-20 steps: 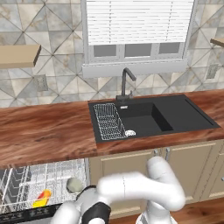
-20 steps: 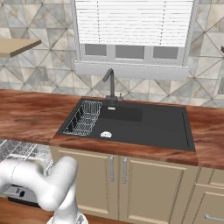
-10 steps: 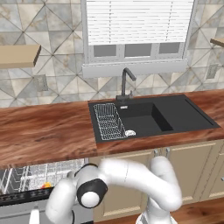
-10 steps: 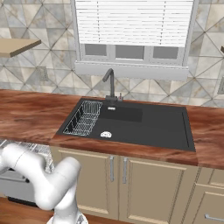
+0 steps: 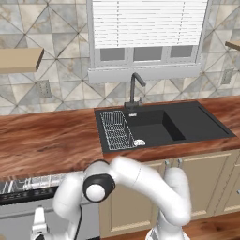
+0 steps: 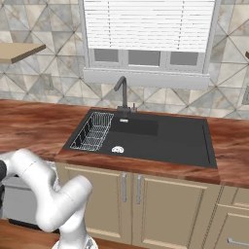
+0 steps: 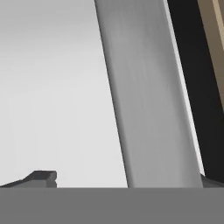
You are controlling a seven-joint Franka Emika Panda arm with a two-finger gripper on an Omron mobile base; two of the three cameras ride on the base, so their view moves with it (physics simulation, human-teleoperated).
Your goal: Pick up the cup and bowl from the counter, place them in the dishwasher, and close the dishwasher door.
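In the hand view the pincer (image 7: 124,181) stands right in front of the dishwasher door (image 7: 52,87). Its two dark fingertips (image 7: 41,178) are wide apart, at the two lower corners, and they hold nothing. Between them is only the plain grey face of the door, with a darker grey band running across it. Past this band come a black gap and a strip of beige cabinet.

In the left base view the arm (image 5: 136,178) bends down to the lower left, in front of the door (image 5: 18,218). The door looks nearly upright under the worktop (image 5: 47,140) – only a thin line of the white rack (image 5: 28,183) of the dishwasher shows above its dark top edge.

Further back the black sink (image 5: 159,124) is set in the worktop, with a wire basket (image 5: 117,131) in its left part and a dark faucet (image 5: 136,89) behind it. On the wall behind are a window with white blinds (image 5: 147,23) and – to the left – a pale wooden shelf (image 5: 18,60).
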